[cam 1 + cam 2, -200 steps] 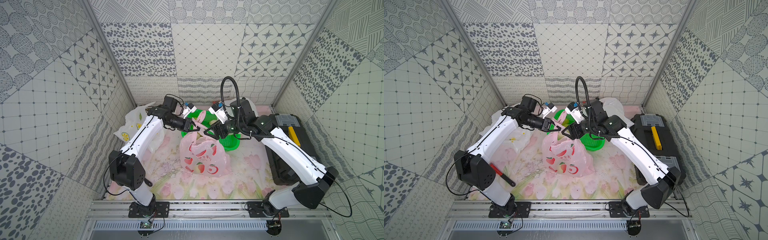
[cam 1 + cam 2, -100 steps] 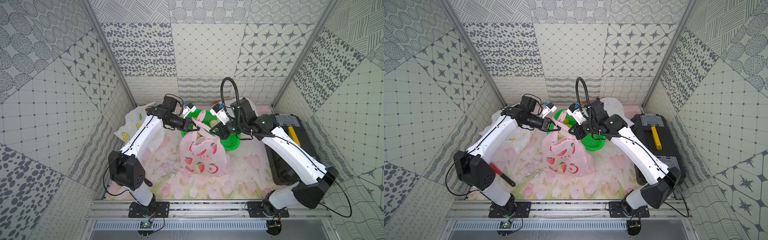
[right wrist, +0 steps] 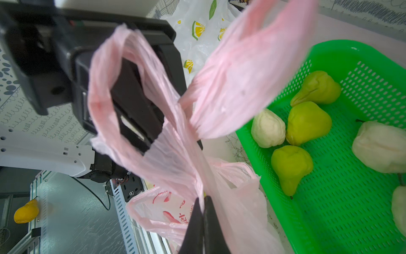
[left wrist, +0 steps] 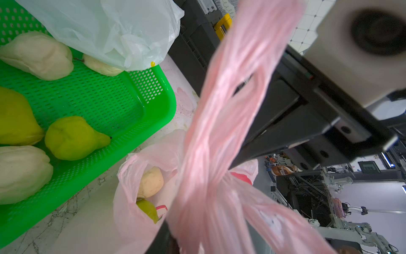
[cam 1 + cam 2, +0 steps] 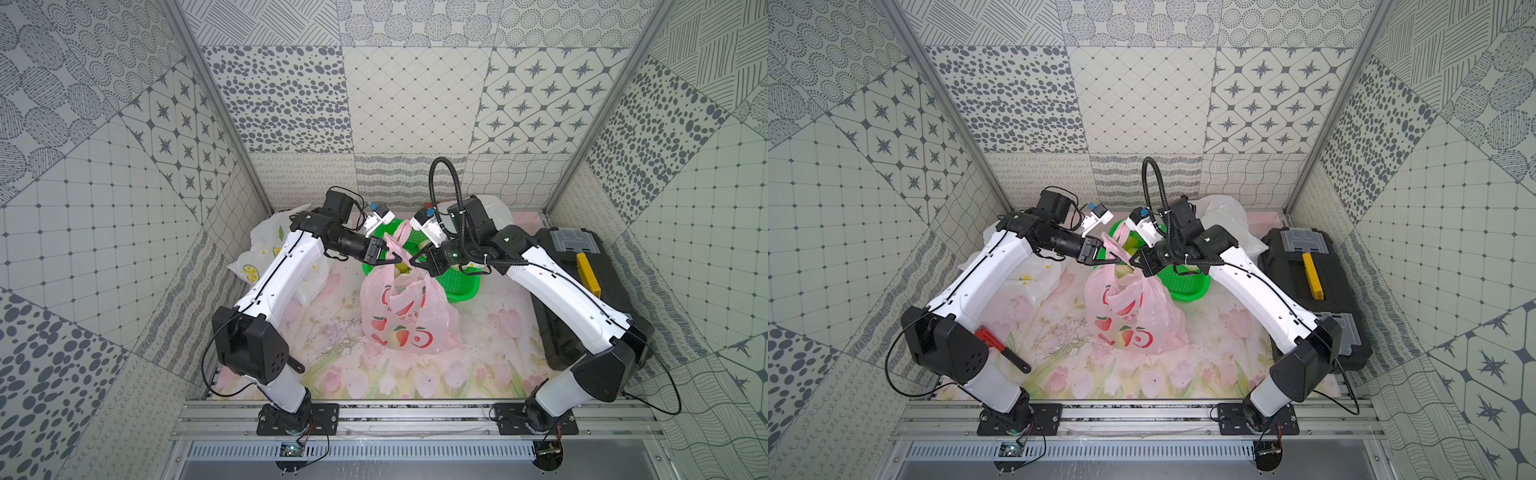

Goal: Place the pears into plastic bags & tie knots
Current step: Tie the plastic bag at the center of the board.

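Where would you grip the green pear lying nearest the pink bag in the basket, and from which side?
Grip the green pear across its round belly, coming from above. It lies on its side in the green basket; its neck probably tapers too thin for a sure hold. The belly's flanks look free, while a cream pear and a second green pear crowd its blunt end.

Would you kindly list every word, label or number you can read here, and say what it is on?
No text is legible.
pink bag: red lettering, too blurred to read.
brown bottle in the background: label, too small to read.
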Controlling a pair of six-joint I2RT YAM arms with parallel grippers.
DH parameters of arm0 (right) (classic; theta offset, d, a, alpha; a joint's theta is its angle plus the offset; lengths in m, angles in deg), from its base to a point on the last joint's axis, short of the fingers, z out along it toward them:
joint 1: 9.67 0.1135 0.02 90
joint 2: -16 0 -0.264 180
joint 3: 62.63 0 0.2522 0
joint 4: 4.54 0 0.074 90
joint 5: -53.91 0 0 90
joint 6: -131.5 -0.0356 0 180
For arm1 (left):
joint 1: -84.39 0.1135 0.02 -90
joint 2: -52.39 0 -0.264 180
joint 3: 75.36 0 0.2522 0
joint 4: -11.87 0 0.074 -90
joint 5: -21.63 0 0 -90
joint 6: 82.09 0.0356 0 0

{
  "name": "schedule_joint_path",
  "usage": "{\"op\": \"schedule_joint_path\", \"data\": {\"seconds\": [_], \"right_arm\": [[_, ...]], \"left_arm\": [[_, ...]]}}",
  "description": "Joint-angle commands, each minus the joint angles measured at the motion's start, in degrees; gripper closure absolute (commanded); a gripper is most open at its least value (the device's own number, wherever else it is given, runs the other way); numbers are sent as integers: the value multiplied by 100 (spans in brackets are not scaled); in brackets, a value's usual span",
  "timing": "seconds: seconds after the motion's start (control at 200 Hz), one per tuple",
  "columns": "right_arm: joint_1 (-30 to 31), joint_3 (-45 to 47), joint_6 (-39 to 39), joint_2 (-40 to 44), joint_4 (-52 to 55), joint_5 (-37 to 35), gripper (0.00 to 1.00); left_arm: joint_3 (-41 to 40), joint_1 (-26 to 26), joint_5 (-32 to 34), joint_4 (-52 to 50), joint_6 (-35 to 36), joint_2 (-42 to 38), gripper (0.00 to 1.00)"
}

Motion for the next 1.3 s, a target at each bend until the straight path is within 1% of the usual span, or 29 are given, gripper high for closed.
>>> {"op": "schedule_joint_path", "data": {"seconds": [0.0,0.135,0.29,0.41,0.505,0.57,0.625,0.725,0.84,0.916,1.046,1.106,1.181,1.251,1.296], "right_arm": [[32,-89,-51,-29,-270,133,96],[32,-97,-89,-29,-296,168,96],[0,-117,-235,-33,-384,216,96],[-143,-100,-434,6,-517,297,97],[-187,-177,-495,-34,-489,314,98],[-134,-228,-442,-88,-409,396,98],[-1,-245,-308,-104,-325,340,98],[166,-269,-136,-174,-128,300,97],[199,-225,-140,-162,-147,318,97],[199,-230,-129,-160,-171,324,97],[199,-264,-92,-206,-116,405,98],[199,-265,-87,-221,-94,409,97],[204,-271,-74,-222,-77,397,95],[199,-282,-41,-198,-42,368,95],[192,-274,-15,-171,-6,328,94]], "left_arm": [[164,-81,-490,-259,495,-70,65],[177,-107,-455,-302,564,-95,59],[170,-163,-392,-438,786,-144,56],[70,-169,-298,-526,911,-205,56],[1,-170,-361,-468,930,-280,55],[10,-170,-317,-385,881,-326,54],[10,-170,-196,-206,736,-356,54],[90,-170,-120,-115,686,-318,54],[247,-170,107,-215,688,-148,53],[356,-173,144,-346,719,-34,54],[416,-170,399,-358,742,9,54],[458,-161,458,-329,735,18,57],[543,-161,461,-186,501,80,67],[590,-157,529,-74,263,151,72],[575,-161,502,1,161,179,79]]}}
